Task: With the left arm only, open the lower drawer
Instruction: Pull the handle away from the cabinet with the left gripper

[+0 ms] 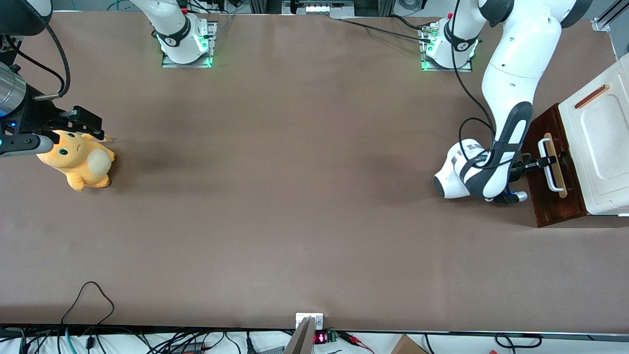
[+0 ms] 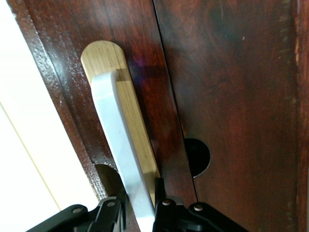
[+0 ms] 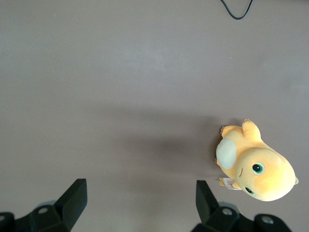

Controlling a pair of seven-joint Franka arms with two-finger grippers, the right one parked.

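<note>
my glossy white jointed left arm reaches down at the working arm's end of the brown table, and my black two-finger gripper sits right at the white bar handle of the lower drawer with the dark reddish-brown wood front. the handle rides on a pale wood strip with rounded ends, and i meet it about midway along its length. in my wrist view the white bar runs between my two black fingers, one on each side and both pressed against it, so my gripper is clamped on the handle. the pale strip lies flat on the glossy dark wood, and a seam in that wood passes just beside it, with a dark half-round notch on the seam. from the front camera the drawer front lies at about 3 o'clock on the table, directly against the white box-like cabinet body, whose top shows a small orange-brown slot. i cannot tell from these views how far the drawer stands out of the cabinet. toward the parked arm's end, at about 9 o'clock on the table, an orange plush toy with a cream belly lies on its side, well apart from my work.
</note>
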